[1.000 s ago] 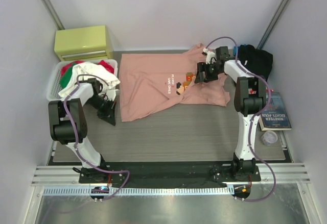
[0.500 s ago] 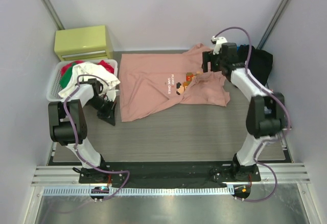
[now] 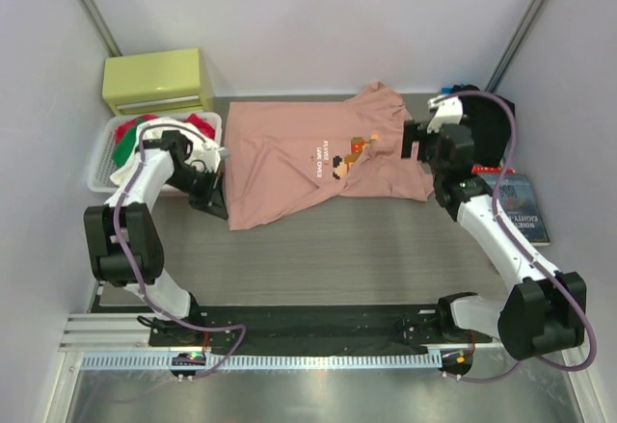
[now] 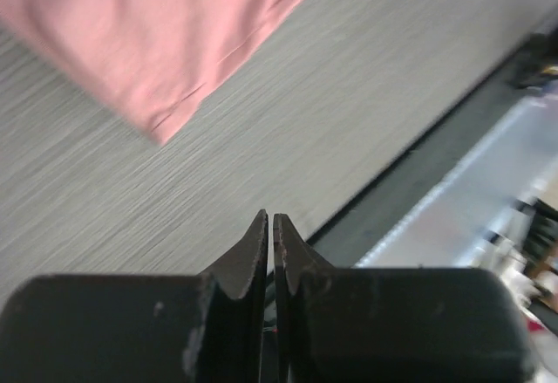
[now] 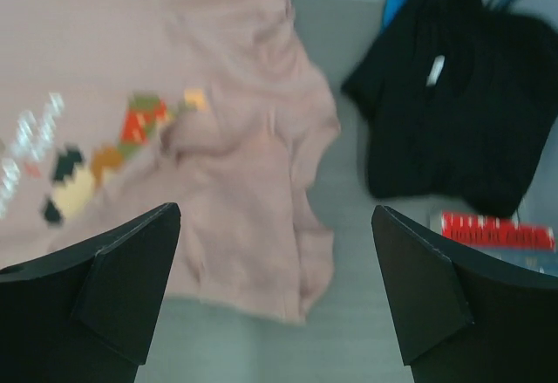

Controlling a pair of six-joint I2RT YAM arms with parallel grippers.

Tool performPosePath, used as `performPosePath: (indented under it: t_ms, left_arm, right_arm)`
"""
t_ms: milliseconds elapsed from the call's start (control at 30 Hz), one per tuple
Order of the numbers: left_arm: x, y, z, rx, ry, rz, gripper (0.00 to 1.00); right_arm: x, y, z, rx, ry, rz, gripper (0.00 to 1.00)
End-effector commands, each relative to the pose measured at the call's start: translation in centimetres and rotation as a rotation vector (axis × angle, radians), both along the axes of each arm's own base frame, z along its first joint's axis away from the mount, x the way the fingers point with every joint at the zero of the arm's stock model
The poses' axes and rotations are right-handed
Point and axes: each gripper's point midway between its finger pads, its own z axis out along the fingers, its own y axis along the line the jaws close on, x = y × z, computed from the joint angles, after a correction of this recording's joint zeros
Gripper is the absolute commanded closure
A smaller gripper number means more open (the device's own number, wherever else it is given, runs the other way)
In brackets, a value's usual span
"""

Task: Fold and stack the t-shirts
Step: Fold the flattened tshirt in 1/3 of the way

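Note:
The salmon-pink t-shirt [image 3: 308, 158] lies spread on the table with its print up, and its right side [image 5: 244, 139] is rumpled. A black t-shirt [image 5: 462, 121] sits bunched at the back right [image 3: 494, 119], partly behind my right arm. My right gripper [image 3: 416, 144] hovers open over the pink shirt's right edge with nothing between its fingers [image 5: 275, 213]. My left gripper [image 3: 222, 206] is shut and empty [image 4: 270, 217], low over the table. It is just short of the pink shirt's front left corner [image 4: 166, 112].
At the far left a white basket [image 3: 101, 168] holds red, green and white clothes [image 3: 169, 134]. A yellow-green box [image 3: 157, 78] stands behind it. A book [image 3: 521, 213] and a small clear round thing [image 3: 508, 259] lie at the right edge.
My right gripper has drawn back to the right off the pink shirt's upper right part and opened wider. My left gripper has swung right, toward the shirt's front left corner.

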Motion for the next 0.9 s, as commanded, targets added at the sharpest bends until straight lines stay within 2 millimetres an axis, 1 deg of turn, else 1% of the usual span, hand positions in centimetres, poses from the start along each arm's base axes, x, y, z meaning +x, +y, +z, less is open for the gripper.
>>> performPosePath:
  t_ms: [0,67,100,133,200,267,300,333,367,400,433,467,500,533,567,600,700,733,767,800,833,867]
  left_arm:
    - [-1.9,-3.9,3.6,-0.319,0.252,-0.057,0.93]
    - [-1.4,-4.1,3.1,-0.332,0.309,-0.03,0.88]
    - [-1.1,-4.0,2.8,-0.322,0.319,-0.015,0.84]
    - [-0.9,-4.1,2.7,-0.321,0.326,-0.006,0.83]
    - [-0.5,-4.3,2.6,-0.339,0.386,0.028,0.79]
    - [-0.3,-4.3,2.4,-0.341,0.424,0.048,0.77]
    - [-0.2,-3.8,1.9,-0.29,0.438,0.068,0.77]
    - [0.4,-3.4,1.1,-0.248,0.398,0.08,0.76]
    - [0.4,-2.8,0.3,-0.193,0.384,0.098,0.76]
    - [0.6,-1.4,-0.1,-0.083,0.328,0.118,0.76]
    - [1.6,-0.7,-0.6,-0.028,0.273,0.159,0.75]
    - [1.5,-0.1,-0.9,0.015,0.252,0.174,0.74]
    - [1.8,1.5,-1.1,0.121,0.194,0.193,0.73]
    - [3.0,2.3,-1.2,0.17,0.126,0.231,0.71]
    - [2.9,3.0,-1.5,0.211,0.103,0.249,0.7]
    - [4.0,4.6,-1.1,0.301,0.011,0.291,0.68]
    - [4.1,6.4,-1.5,0.427,-0.051,0.329,0.66]
    - [5.1,8.1,-1.3,0.535,-0.124,0.365,0.66]
    - [4.6,8.7,-2.0,0.588,-0.131,0.37,0.66]
    - [4.7,8.3,-2.2,0.621,-0.156,0.349,0.66]
    - [5.2,8.7,-2.2,0.658,-0.194,0.355,0.66]
    - [4.6,9.3,-2.9,0.716,-0.196,0.345,0.66]
  right_arm:
    - [-4.2,-1.9,-0.5,-0.083,0.008,-0.009,0.02]
    - [-5.1,-2.9,-0.7,-0.097,0.03,-0.027,0.02]
    - [-5.4,-3.3,-1.3,-0.107,0.038,-0.036,0.02]
    - [-5.8,-3.3,-1.0,-0.113,0.025,-0.033,0.02]
    - [-6.3,-3.3,-1.5,-0.112,0.031,-0.027,0.01]
    - [-6.4,-3.3,-1.5,-0.108,0.029,-0.02,0.01]
    - [-6.4,-3.2,-1.6,-0.106,0.031,-0.016,0.01]
    - [-6.4,-3.2,-1.7,-0.105,0.032,-0.014,0.01]
    - [-6.4,-3.2,-1.8,-0.104,0.035,-0.014,0.01]
    - [-6.4,-3.0,-2.0,-0.1,0.036,-0.006,0.01]
    - [-6.4,-2.9,-2.1,-0.099,0.038,0.002,0.01]
    - [-6.4,-2.9,-2.2,-0.096,0.038,0.004,0.0]
    - [-6.4,-2.9,-2.7,-0.093,0.045,0.002,0.0]
    - [-6.4,-2.8,-2.9,-0.095,0.048,0.006,0.0]
    - [-6.3,-2.9,-3.1,-0.095,0.048,0.005,0.0]
    - [-6.3,-3.0,-3.4,-0.096,0.057,0.0,0.0]
    - [-6.3,-2.9,-3.8,-0.082,0.066,0.004,0.0]
    - [-6.2,-2.8,-3.8,-0.077,0.065,0.009,0.0]
    - [-6.2,-2.8,-3.8,-0.072,0.063,0.009,0.0]
    - [-6.1,-2.7,-3.8,-0.07,0.065,0.013,0.0]
    - [-6.1,-2.8,-4.0,-0.069,0.069,0.01,0.0]
    - [-6.1,-2.7,-4.2,-0.068,0.075,0.011,0.0]
